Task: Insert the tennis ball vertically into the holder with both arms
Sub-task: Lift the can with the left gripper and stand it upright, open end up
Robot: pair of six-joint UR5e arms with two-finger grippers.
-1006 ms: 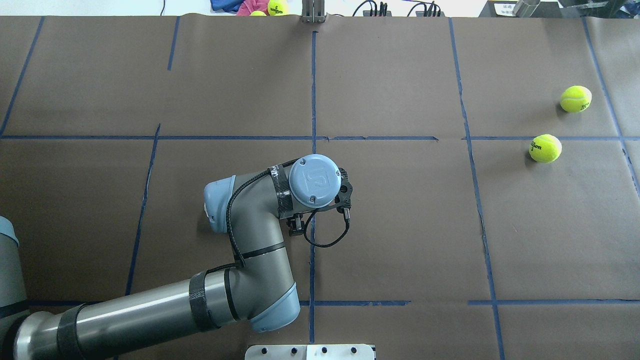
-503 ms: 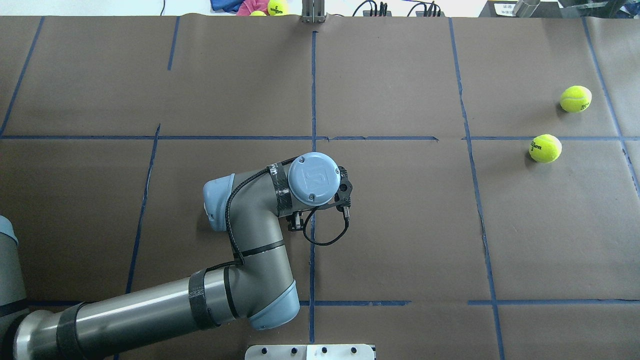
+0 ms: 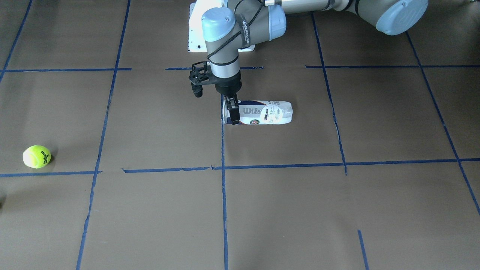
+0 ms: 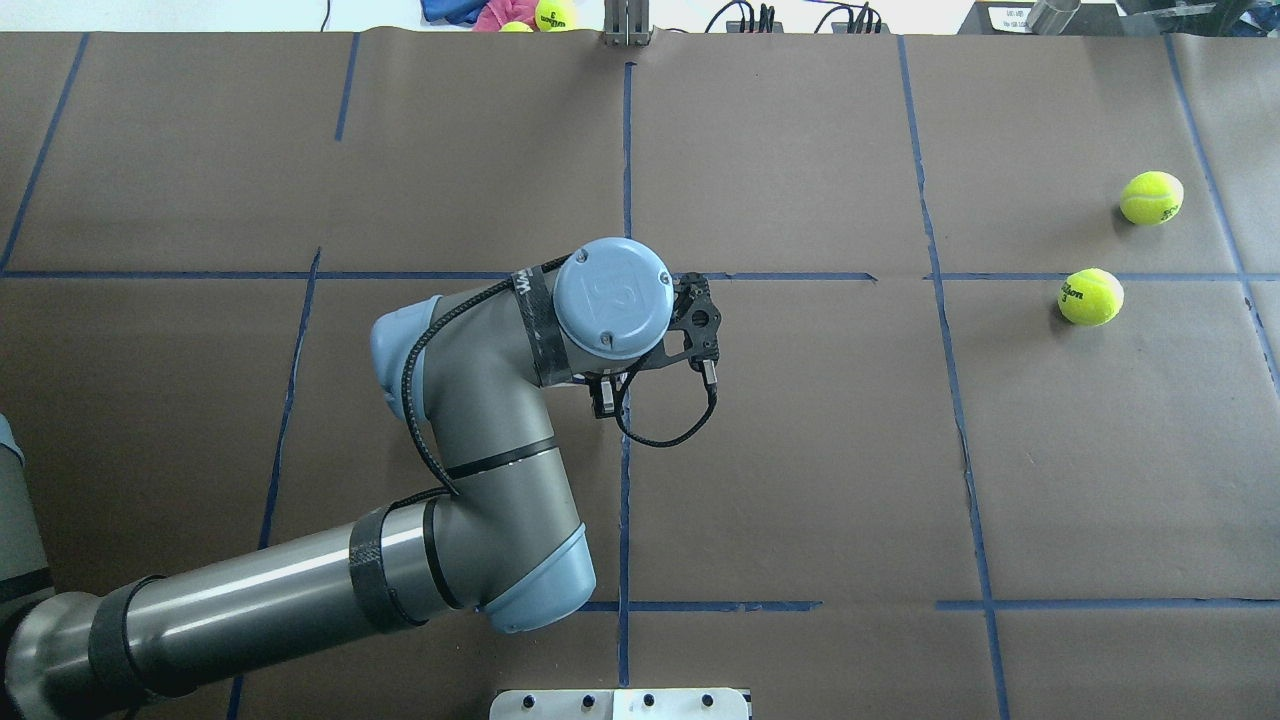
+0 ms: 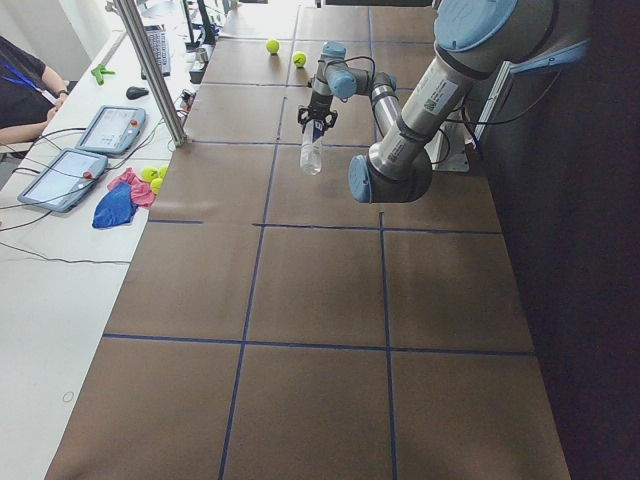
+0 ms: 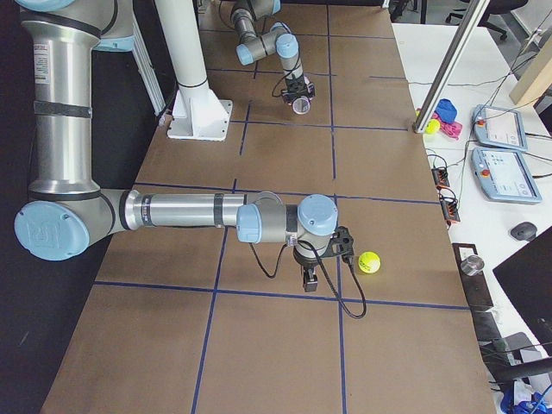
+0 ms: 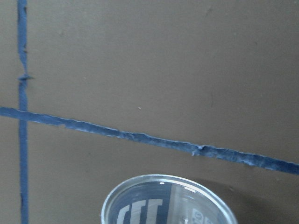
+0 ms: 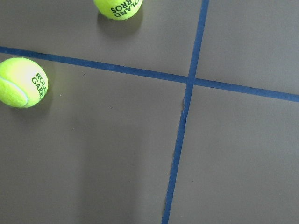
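The holder (image 3: pixel 262 112), a clear Wilson can with a navy and white label, is held on its side. Its open rim faces the robot's right and shows in the left wrist view (image 7: pixel 168 200). My left gripper (image 3: pixel 233 117) points down and is shut on the can close to that rim. I cannot tell if the can touches the table. Two tennis balls (image 4: pixel 1091 297) (image 4: pixel 1151 197) lie far right on the table; the right wrist view shows both (image 8: pixel 21 81) (image 8: pixel 117 7). My right gripper (image 6: pixel 309 278) hovers beside a ball (image 6: pixel 369 261); I cannot tell if it is open.
The white pedestal base (image 6: pixel 198 116) stands at the robot's side of the table. Spare balls and cloths (image 4: pixel 540 14) lie past the far edge. A metal post (image 5: pixel 150 70) and tablets (image 5: pixel 110 128) stand on the side bench.
The left wrist has risen and moved away from the robot base, slightly to the left. The two balls on the right have not moved.
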